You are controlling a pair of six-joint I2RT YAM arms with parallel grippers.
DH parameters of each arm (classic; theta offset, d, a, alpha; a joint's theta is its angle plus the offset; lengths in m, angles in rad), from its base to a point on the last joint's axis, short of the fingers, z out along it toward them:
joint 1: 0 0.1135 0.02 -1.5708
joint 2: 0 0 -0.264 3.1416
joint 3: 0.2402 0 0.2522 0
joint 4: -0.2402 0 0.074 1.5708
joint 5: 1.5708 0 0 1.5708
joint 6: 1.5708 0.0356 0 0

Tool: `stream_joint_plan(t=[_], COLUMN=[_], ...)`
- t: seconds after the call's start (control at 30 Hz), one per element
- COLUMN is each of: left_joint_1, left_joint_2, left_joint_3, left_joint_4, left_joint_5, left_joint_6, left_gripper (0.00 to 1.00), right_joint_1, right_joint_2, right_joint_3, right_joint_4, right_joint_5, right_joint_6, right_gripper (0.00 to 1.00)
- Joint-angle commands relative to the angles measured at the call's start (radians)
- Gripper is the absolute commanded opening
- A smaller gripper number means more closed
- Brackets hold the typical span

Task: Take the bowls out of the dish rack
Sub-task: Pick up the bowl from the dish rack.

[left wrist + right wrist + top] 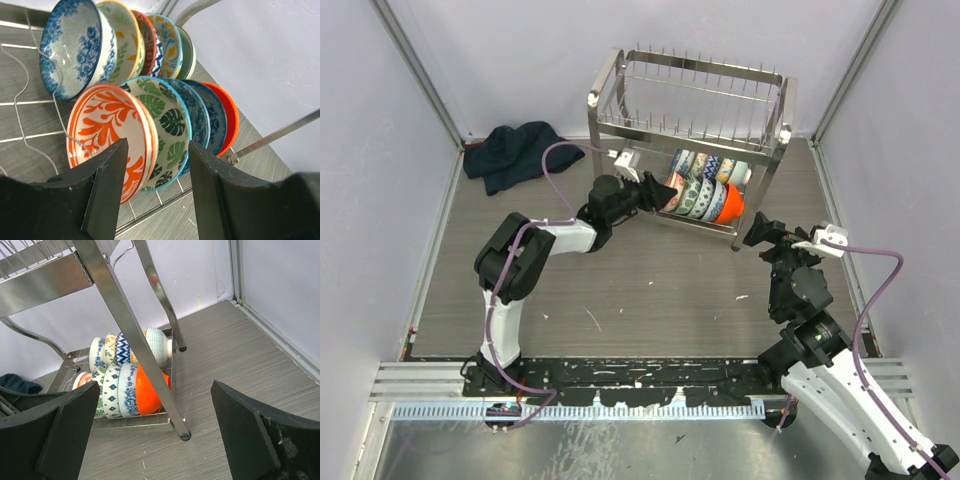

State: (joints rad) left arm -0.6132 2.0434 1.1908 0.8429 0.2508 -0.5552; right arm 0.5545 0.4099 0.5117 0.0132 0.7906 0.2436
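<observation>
The bowls (pixel 705 190) stand on edge in two rows on the lower tier of the dish rack (pixel 603 85), which sits at the back of the worktop (pixel 650 290). The left gripper (pixel 156 150) is half open at the near row's end, its jaws astride the lower rims of the orange-and-white bowl (pixel 107 132) and the leaf-patterned bowl (pixel 167 125); contact is unclear. The right gripper (pixel 757 229) hangs spread wide and empty near the rack's front right leg

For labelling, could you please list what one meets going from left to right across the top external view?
Crumpled dark blue cloth, left black gripper, bright orange ceramic bowl, right black gripper.
</observation>
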Motion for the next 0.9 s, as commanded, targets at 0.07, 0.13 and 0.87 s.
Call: stream_joint_plan(t=[0.07, 0.13, 0.87], left_joint_1=[0.027, 0.027, 0.027], left_joint_2=[0.047, 0.053, 0.108], left_joint_3=[-0.066, -0.069, -0.078], left_joint_4=[0.099, 0.108, 0.196], left_joint_5=[-0.07, -0.068, -0.053], left_joint_6=[-0.087, -0.095, -0.136], left_gripper=[0.58, 0.58, 0.47], right_joint_1=[0.004, 0.004, 0.004], right_joint_2=[-0.013, -0.015, -0.02], right_joint_3=[-0.002, -0.002, -0.005], right_joint_4=[0.021, 0.02, 0.024], right_joint_5=[-0.009, -0.008, -0.01], right_joint_6=[0.011, 0.011, 0.011], right_gripper=[1.0, 1.0, 1.0])
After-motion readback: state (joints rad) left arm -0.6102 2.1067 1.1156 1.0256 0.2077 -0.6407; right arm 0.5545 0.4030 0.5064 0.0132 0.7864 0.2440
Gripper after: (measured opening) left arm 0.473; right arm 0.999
